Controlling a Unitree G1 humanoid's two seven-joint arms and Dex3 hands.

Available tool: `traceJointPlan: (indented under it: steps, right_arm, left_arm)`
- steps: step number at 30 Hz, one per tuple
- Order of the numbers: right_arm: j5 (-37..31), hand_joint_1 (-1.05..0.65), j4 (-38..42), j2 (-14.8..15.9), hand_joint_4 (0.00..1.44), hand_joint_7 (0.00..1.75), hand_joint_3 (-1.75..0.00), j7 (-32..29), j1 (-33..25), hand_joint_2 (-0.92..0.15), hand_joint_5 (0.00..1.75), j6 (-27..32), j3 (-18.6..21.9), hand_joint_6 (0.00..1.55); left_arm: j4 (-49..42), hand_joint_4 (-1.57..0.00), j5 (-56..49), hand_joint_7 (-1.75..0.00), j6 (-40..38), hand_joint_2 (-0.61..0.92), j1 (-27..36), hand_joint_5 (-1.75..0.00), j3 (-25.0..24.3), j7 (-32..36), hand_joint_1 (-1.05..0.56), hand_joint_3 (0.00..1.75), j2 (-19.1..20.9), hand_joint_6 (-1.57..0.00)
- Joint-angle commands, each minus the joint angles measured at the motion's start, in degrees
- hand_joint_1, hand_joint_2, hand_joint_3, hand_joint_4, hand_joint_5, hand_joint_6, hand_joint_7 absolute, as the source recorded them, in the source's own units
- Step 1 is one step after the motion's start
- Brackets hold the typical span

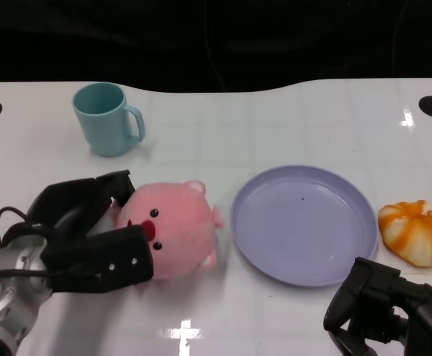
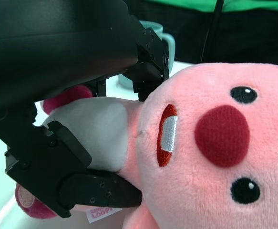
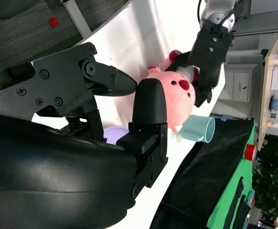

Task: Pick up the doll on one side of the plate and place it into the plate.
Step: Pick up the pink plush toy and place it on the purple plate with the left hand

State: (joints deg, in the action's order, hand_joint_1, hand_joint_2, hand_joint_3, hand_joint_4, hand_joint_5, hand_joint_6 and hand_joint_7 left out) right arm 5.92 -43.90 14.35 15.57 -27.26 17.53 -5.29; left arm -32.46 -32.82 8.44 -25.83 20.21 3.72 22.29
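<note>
Right hand [image 1: 393, 311] — cut off below.

Sat on the table [image 1: 290, 311]: plate [image 1: 302, 222] near the middle, doll [image 1: 175, 226] just left of it, clasped from both sides by the left hand [image 1: 90, 233]. Stood behind the doll, well apart: cup [image 1: 106, 119]. Lay just right of the plate: bun [image 1: 417, 231]. Rested before the plate's right edge: right hand [image 1: 382, 304].

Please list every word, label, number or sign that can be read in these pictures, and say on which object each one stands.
"LOOPY": pink print on a small white tag at the bottom of the pink plush doll, seen in the left wrist view beside the left robot hand. A smaller line above it is too small to read.
Teal mug, purple plate: no text.
</note>
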Motion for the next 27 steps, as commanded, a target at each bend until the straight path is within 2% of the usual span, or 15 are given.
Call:
traceJointPlan:
  steps: [1, 6, 13, 21, 23, 24, 25, 26, 27]
  right_arm:
    - [0.0, -0.24, -0.1, 0.3, 0.63, 1.56, -0.73, -0.2, 0.0, -0.76, 1.75, 0.0, 0.0, 0.51]
    - [0.0, -0.23, -0.1, 0.1, 0.63, 1.56, -0.74, -0.3, 0.1, -0.75, 1.75, 0.2, -0.3, 0.50]
    - [-0.4, -0.24, -0.2, 0.3, 0.62, 1.57, -0.75, -0.3, 0.0, -0.75, 1.75, -0.1, -0.5, 0.50]
    - [-0.8, -0.24, -0.2, 0.4, 0.62, 1.56, -0.75, -0.4, 0.2, -0.75, 1.75, -0.1, -0.9, 0.50]
    - [-1.0, -0.24, -0.3, 0.3, 0.62, 1.56, -0.75, -0.4, 0.2, -0.75, 1.75, -0.1, -1.0, 0.50]
    - [-1.0, -0.24, -0.4, 0.3, 0.62, 1.56, -0.75, -0.5, 0.2, -0.75, 1.75, 0.0, -1.1, 0.50]
    - [-1.1, -0.24, -0.5, 0.3, 0.62, 1.56, -0.75, -0.5, 0.1, -0.75, 1.75, 0.1, -1.2, 0.50]
    - [-1.1, -0.24, -0.6, 0.3, 0.62, 1.56, -0.75, -0.5, 0.1, -0.75, 1.75, 0.2, -1.3, 0.50]
    - [-1.1, -0.24, -0.7, 0.2, 0.62, 1.56, -0.75, -0.6, 0.0, -0.75, 1.75, 0.4, -1.4, 0.50]
  left_arm:
    - [4.5, -0.88, 0.4, -1.75, -1.8, 0.51, 0.1, -1.75, -1.5, -1.1, -0.14, 1.06, 0.3, -0.72]
    - [8.6, -0.91, 0.3, -1.75, -2.6, 0.49, -0.4, -1.75, -1.9, -1.2, -0.16, 1.15, -0.9, -0.74]
    - [11.2, -0.90, -0.4, -1.75, -4.5, 0.50, -3.1, -1.75, -1.2, -3.2, -0.19, 1.16, -3.7, -0.72]
    - [10.1, -0.90, -1.8, -1.75, -7.5, 0.46, -9.1, -1.75, 0.5, -4.8, -0.20, 1.10, -8.6, -0.69]
    - [9.2, -0.89, -2.1, -1.75, -8.6, 0.48, -11.0, -1.75, 1.4, -5.6, -0.22, 1.00, -9.9, -0.68]
    - [8.4, -0.90, -2.2, -1.55, -9.0, 0.48, -12.1, -1.75, 1.8, -5.9, -0.22, 0.95, -10.8, -0.74]
    - [7.3, -0.91, -2.2, -1.55, -9.1, 0.48, -13.0, -1.75, 2.2, -6.0, -0.21, 0.96, -11.6, -0.77]
    - [6.6, -0.92, -2.1, -1.66, -9.1, 0.47, -13.6, -1.75, 2.4, -6.0, -0.21, 1.03, -12.2, -0.75]
    - [5.7, -0.92, -2.1, -1.70, -9.1, 0.46, -14.2, -1.75, 2.7, -5.9, -0.21, 1.06, -12.8, -0.74]
